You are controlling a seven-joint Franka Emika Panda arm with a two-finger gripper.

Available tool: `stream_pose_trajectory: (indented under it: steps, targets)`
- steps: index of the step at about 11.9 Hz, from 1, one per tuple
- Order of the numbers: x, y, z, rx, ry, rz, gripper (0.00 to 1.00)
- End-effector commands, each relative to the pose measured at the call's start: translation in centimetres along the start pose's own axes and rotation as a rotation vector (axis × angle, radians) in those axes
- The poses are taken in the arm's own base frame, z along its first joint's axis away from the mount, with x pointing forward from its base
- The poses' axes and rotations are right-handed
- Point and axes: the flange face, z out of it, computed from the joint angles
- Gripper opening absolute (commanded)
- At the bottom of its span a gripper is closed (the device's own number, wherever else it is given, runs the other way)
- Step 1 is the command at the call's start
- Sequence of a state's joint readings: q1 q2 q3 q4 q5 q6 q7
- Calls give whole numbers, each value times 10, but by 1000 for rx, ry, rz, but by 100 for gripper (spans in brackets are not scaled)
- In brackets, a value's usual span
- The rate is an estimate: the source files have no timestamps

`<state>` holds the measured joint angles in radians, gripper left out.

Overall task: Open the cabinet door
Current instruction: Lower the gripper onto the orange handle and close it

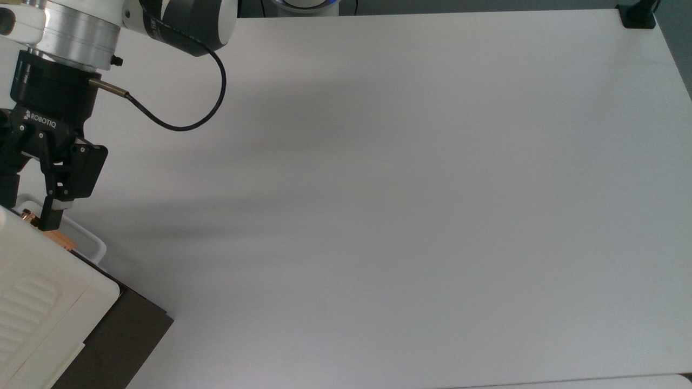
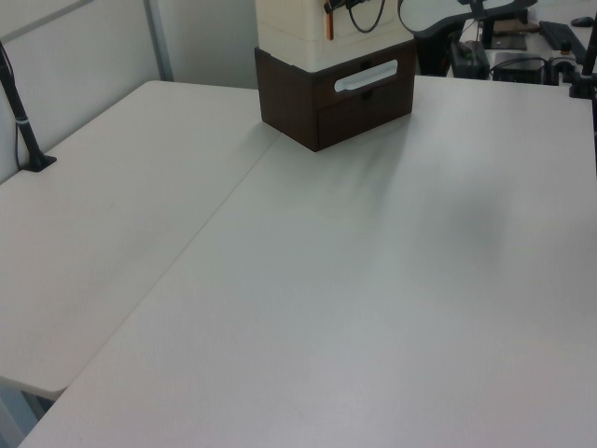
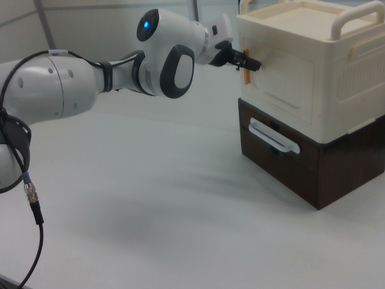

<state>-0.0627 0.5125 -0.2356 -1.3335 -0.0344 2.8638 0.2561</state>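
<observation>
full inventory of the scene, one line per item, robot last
cabinet: 1, cream-white, on a dark brown base at the right view's right.
cabinet door: 1, cream, front of the cabinet, looks shut.
door handle: 1, copper bar, at the door's edge nearest the arm.
loop handle: 1, white, on the brown base's front.
top handles: 2, cream, on the cabinet's roof.
table: 1, white, under everything.
black post: 1, at the left view's left table edge.
arm: 1, white and dark grey.
gripper: 1, black, at the copper handle.
</observation>
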Motion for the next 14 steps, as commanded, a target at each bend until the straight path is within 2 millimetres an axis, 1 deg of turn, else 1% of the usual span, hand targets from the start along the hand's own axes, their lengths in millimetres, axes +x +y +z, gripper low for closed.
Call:
stream_pose_trajectory:
  steps: [1,2,3,4,7,8,9,11,12,14]
  targets:
    - [0,3,3,-19,16,-6,27]
    - [0,3,3,-19,15,-7,24]
    - [0,3,3,-18,15,-2,22]
    - [1,4,2,-17,14,2,17]
    - [0,4,-2,-10,9,22,16]
    - [8,3,-11,-2,19,35,16]
    - [9,6,-16,0,10,46,16]
    - [-1,4,-26,9,-37,60,16]
    - [-5,-3,-30,17,-63,58,16]
    - [-13,-5,-32,11,-148,67,16]
